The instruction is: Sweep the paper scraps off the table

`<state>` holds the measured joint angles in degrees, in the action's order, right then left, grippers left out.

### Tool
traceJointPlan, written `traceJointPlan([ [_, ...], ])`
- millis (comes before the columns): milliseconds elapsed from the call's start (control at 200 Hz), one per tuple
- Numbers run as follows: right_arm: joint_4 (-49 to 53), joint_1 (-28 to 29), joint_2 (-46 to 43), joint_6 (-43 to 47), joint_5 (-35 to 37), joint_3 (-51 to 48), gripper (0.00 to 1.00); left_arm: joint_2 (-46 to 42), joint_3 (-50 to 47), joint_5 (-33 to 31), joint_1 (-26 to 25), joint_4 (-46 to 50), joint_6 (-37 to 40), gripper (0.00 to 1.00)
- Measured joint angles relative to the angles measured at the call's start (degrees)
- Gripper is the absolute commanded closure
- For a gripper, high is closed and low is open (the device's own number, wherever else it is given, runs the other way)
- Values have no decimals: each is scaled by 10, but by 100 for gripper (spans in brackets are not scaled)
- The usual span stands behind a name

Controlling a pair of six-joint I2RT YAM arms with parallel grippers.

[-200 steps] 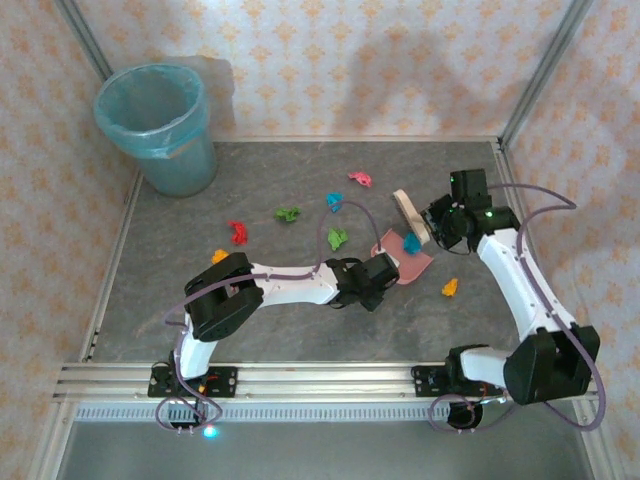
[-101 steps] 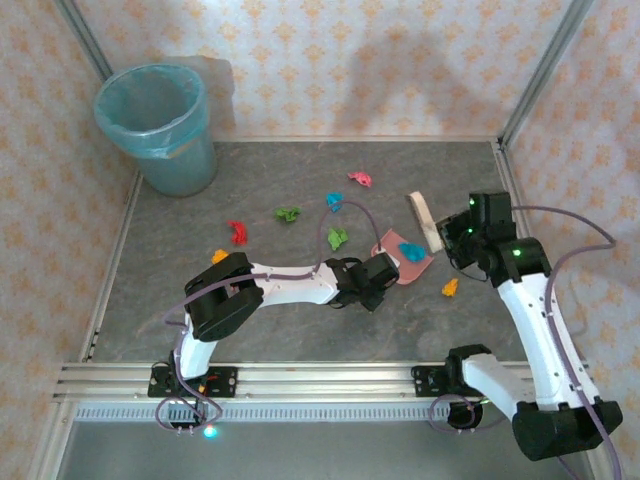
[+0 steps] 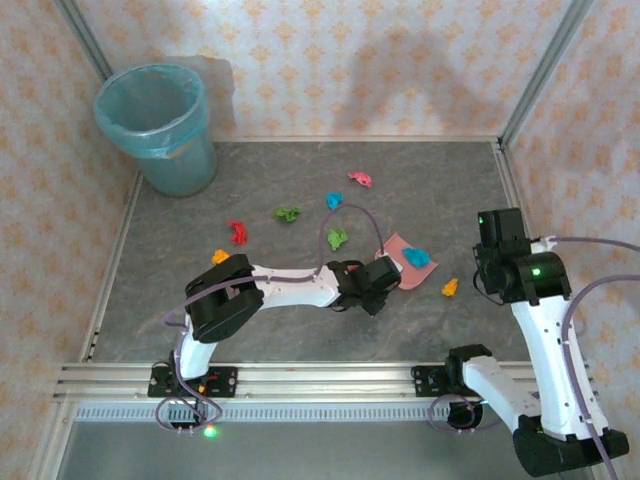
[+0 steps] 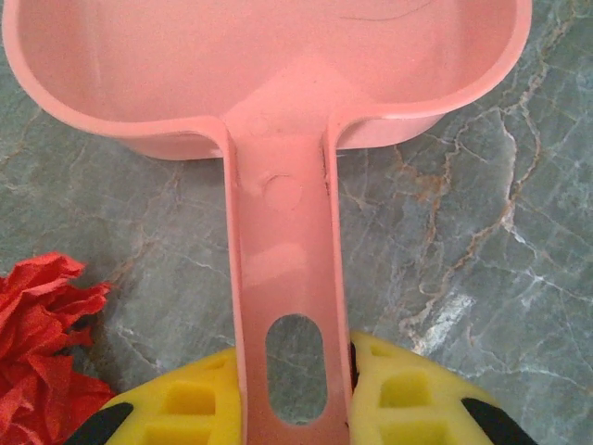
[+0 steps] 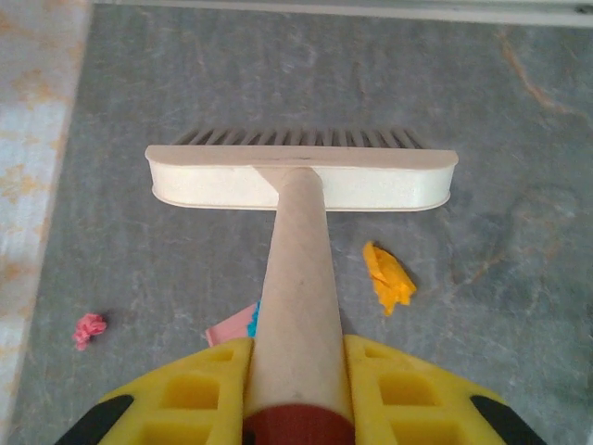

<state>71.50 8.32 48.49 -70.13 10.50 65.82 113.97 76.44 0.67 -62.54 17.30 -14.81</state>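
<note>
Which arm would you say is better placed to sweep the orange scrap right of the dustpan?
Right: the right gripper holds the brush, and the orange scrap lies just beside it. The left gripper clamps the dustpan handle.

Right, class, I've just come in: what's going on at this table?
Two robot arms are clearing paper scraps. The left gripper holds a pink dustpan by its handle, low on the table, and a blue scrap lies on the pan's far end. The right gripper holds a brush, with an orange scrap just beside it. Other scraps lie scattered toward the bin.
</note>
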Motion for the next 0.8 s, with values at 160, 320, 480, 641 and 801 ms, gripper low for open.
traceJointPlan([
  [160, 5, 0, -27, -50, -31, -43, 100, -12, 0, 3, -6, 18, 3, 100],
  [320, 2, 7, -26, -81, -67, -62, 100, -26, 0, 4, -10, 34, 4, 100],
  [480, -12, 41, -19, -108, -87, -70, 100, -31, -2, 5, -12, 49, 9, 100],
  [641, -26, 57, -14, -129, -99, -78, 100, -42, -3, 9, -12, 66, 17, 100],
  [801, -42, 66, -11, -142, -100, -78, 100, -41, 0, 16, -13, 82, 22, 100],
])
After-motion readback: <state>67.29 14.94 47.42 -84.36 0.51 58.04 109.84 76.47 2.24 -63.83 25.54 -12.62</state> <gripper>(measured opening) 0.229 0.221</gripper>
